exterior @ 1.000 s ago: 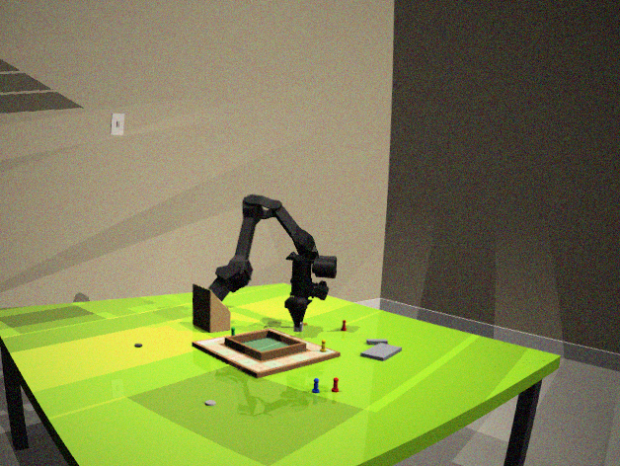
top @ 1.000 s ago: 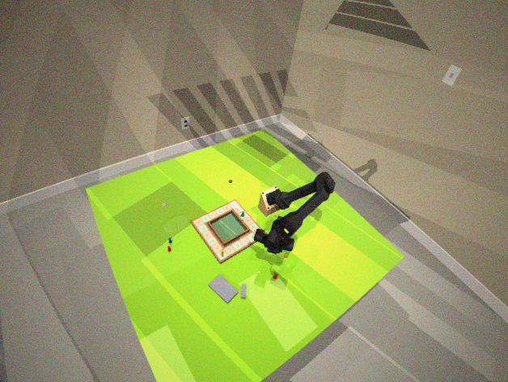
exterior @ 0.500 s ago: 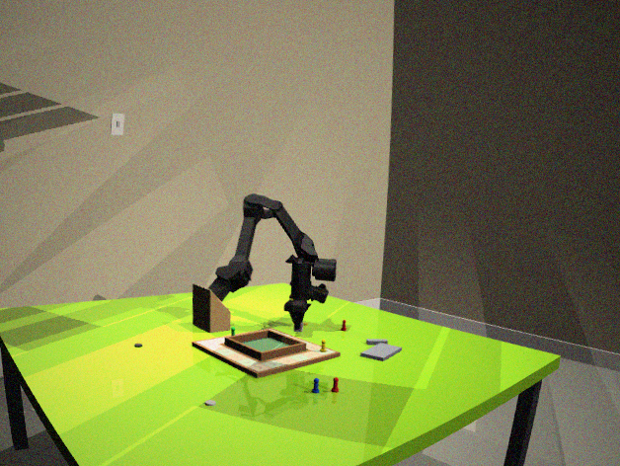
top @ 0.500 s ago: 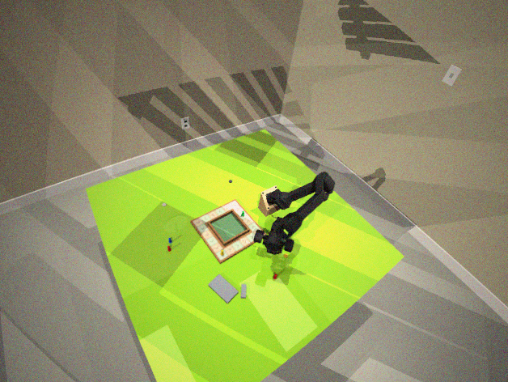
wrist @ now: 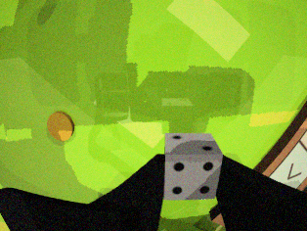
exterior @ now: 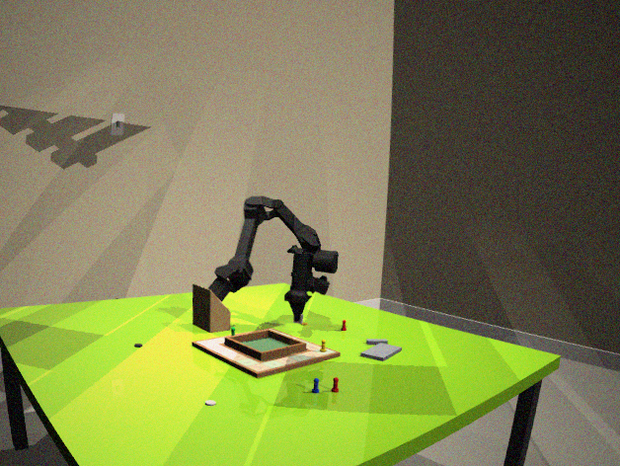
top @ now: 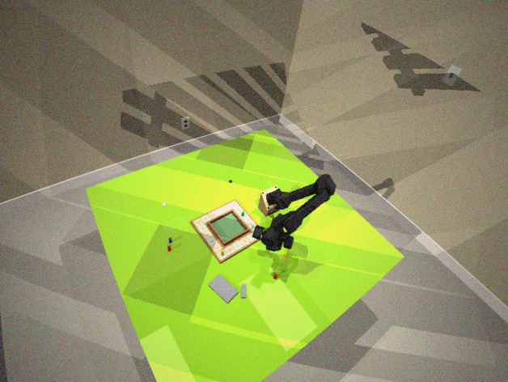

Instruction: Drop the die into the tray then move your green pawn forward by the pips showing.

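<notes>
My end effector (wrist: 193, 177) is clamping the grey die (wrist: 192, 166) just off the table (exterior: 450, 380), four pips facing my wrist camera. The tray (exterior: 265, 346) is lying close beside me, in the middle of the board.

beige walls (exterior: 200, 100), grey floor (top: 40, 287), lime green table (exterior: 124, 426), striped shadows.

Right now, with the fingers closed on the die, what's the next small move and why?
Probably a straight lift. The gripper is shut on the grey die, which sits low by the green table, just outside the game board. Raising it first should clear the wooden rim of the tray before carrying the die over to drop.
</notes>
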Tool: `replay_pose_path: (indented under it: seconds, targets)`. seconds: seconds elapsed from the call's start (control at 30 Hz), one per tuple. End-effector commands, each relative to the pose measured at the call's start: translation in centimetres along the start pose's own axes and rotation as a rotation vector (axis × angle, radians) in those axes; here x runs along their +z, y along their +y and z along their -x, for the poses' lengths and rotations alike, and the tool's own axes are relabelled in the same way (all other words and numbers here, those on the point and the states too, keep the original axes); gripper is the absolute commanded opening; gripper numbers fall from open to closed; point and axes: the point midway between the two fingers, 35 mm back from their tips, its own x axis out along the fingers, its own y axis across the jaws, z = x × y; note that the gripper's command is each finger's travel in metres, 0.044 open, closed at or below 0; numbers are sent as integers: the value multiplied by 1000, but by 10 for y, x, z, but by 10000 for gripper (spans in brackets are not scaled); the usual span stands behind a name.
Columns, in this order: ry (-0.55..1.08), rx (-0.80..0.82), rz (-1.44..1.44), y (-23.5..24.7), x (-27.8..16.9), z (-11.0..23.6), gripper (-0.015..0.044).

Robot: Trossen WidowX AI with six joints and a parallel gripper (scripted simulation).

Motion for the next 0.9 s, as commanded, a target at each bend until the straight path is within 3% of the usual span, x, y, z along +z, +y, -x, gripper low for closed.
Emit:
replay_pose_path:
  seconds: [0.0,0.6,0.87]
  targets:
    - [2,-2,3,-2,1,16,0]
    - [-13,18,-2,7,-6,89,0]
    - [-12,17,-124,-5,-3,91,0]
